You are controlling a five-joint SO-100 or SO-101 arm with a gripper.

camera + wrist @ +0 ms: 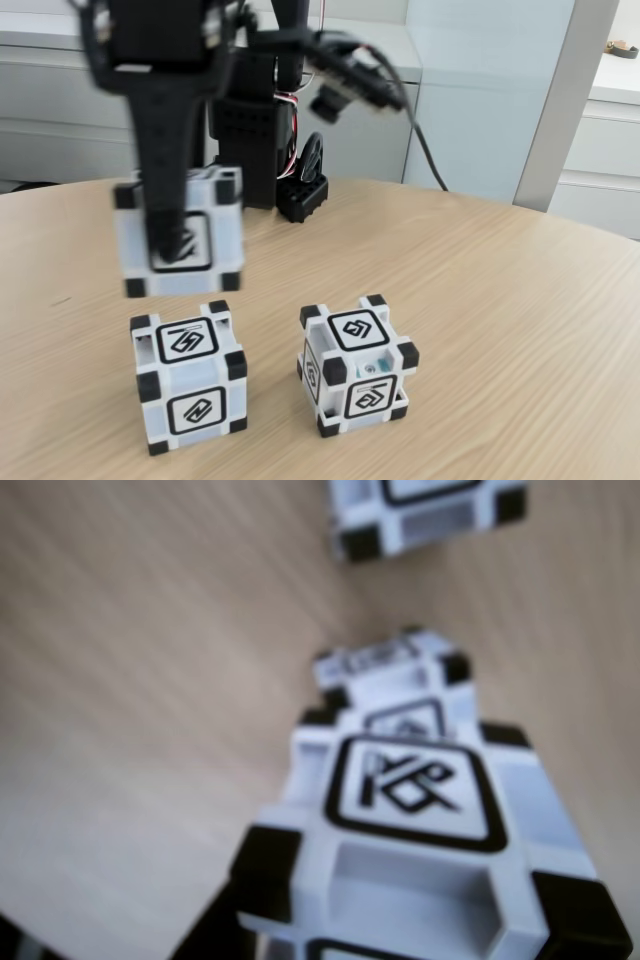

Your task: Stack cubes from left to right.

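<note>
A black gripper (170, 245) holds one white cube (180, 235) above the left cube (190, 375); another cube (357, 363) sits beside it.

Matte black plastic arm (250, 110) fills the upper left of the fixed view, its broad black finger (165, 150) blurred, black cable (425, 150) trailing right, red-and-white wires (292, 105) mid-frame.

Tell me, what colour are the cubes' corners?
Black, on white plastic cubes; clearest in the fixed view.

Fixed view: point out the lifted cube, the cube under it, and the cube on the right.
Lifted cube (215, 245): fixed view, front face.
Cube under it (190, 342): fixed view, top glyph.
Right cube (357, 328): fixed view, top glyph.
</note>
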